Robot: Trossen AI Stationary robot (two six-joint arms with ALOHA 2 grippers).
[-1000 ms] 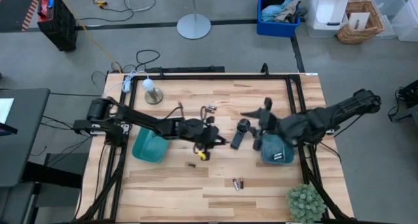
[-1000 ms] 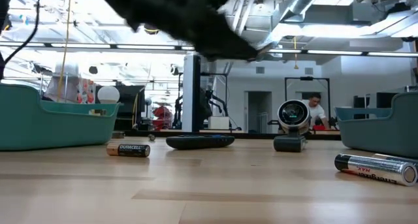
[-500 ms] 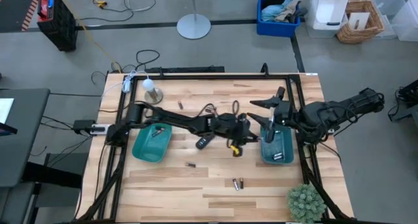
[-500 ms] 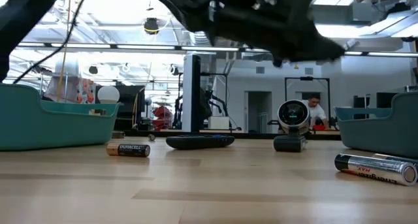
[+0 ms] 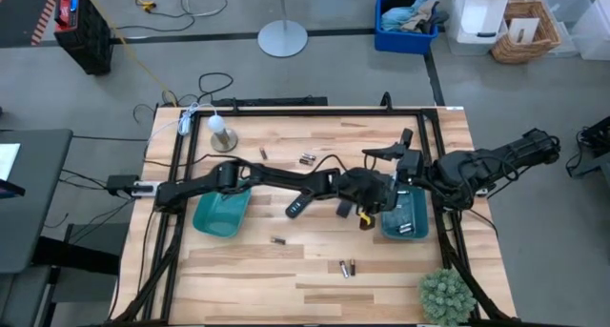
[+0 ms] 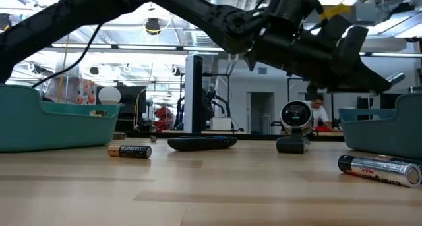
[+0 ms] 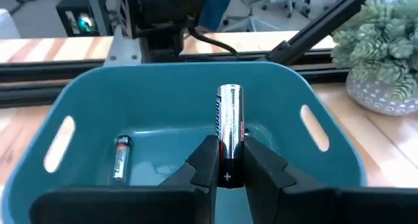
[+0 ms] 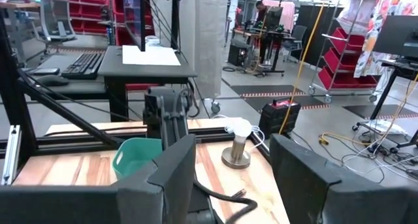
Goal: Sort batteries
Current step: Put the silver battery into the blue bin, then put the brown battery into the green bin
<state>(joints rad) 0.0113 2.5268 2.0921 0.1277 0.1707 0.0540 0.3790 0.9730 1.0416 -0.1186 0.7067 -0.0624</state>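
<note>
My left gripper [image 5: 372,211] reaches across the table and hangs over the right teal tray [image 5: 416,220], shut on a silvery battery [image 7: 229,113]. Several batteries lie on that tray's floor. My right gripper [image 5: 394,161] is open and raised over the tray's far side, touching nothing. Loose batteries lie on the wood: a pair near the front [image 5: 346,267], one [image 5: 278,239] toward the middle, and some [image 5: 307,158] at the far side. The low view shows a Duracell cell [image 6: 130,150] and a silver cell [image 6: 379,170] lying on their sides. My left gripper pinches the battery's plus-marked end [image 7: 226,176] between its two fingers [image 7: 208,160]. The battery lies along the fingers and sticks out past their tips. The fingers come from the table's left, slanting down. The battery is lifted clear, above the right tray's inside.
The left teal tray [image 5: 221,211] sits by the left arm's base. A black remote [image 5: 297,208] and a flashlight [image 6: 295,124] lie mid-table. A bulb on a stand [image 5: 221,132] is at the far left, and a potted plant [image 5: 446,294] at the near right corner.
My left arm has swung from the table's middle toward its right edge and now holds its gripper over the right tray. My right gripper has drawn up and back from over that tray toward the far edge. The loose batteries, remote and flashlight have stayed put.
</note>
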